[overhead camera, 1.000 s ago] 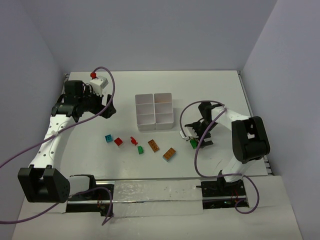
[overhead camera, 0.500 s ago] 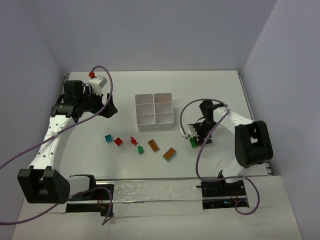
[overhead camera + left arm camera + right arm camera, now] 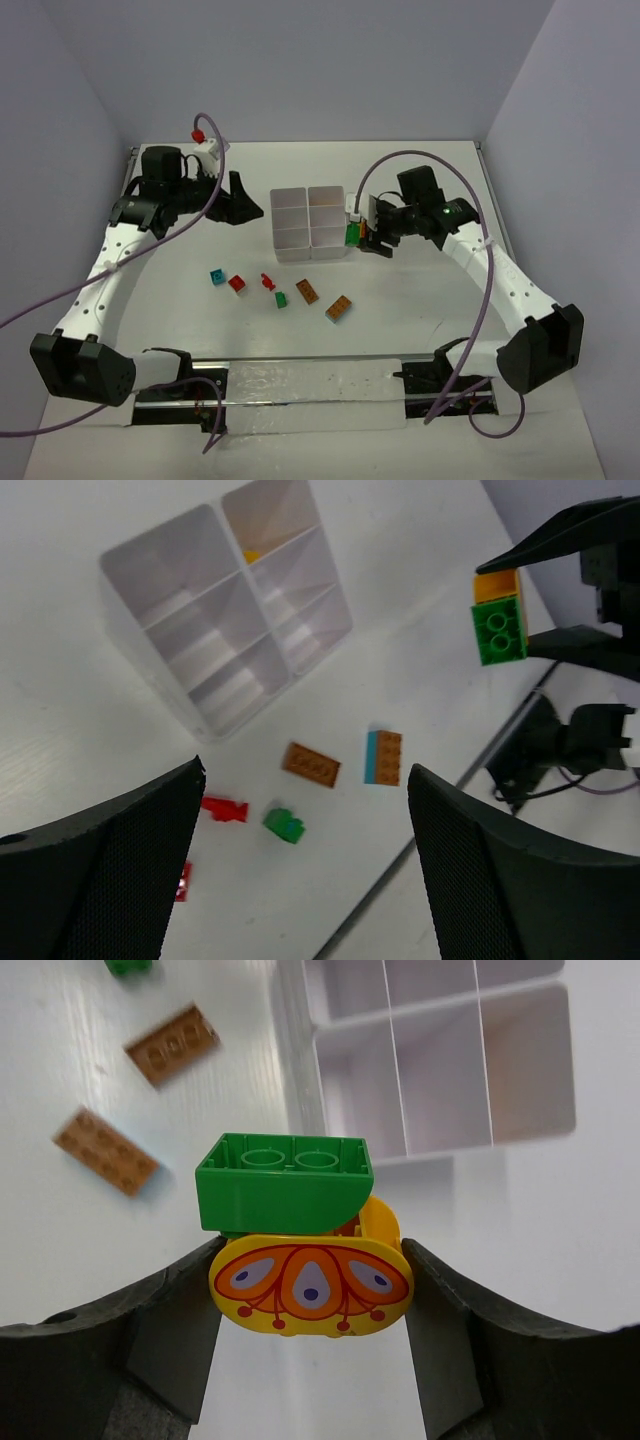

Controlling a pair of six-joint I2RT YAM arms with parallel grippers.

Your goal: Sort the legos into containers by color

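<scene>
My right gripper (image 3: pixel 357 232) is shut on a green brick (image 3: pixel 285 1185) stuck to a yellow piece with an orange pattern (image 3: pixel 310 1285). It holds them in the air beside the right wall of the white six-compartment tray (image 3: pixel 290 255); the tray also shows in the right wrist view (image 3: pixel 300 1050). My left gripper (image 3: pixel 240 205) is open and empty, above the table left of the tray. Loose on the table are a teal brick (image 3: pixel 216 275), two red pieces (image 3: pixel 237 283), a green brick (image 3: pixel 282 299) and two orange-brown bricks (image 3: pixel 307 291). A yellow piece (image 3: pixel 252 555) lies in one far compartment.
The second orange-brown brick (image 3: pixel 339 309) has a teal edge and lies nearest the front rail (image 3: pixel 310 385). White walls close the table at the back and sides. Purple cables loop off both arms.
My right gripper has lifted the green and yellow piece off the table and carried it up and left to the tray's right side. My left gripper has swung right toward the tray.
</scene>
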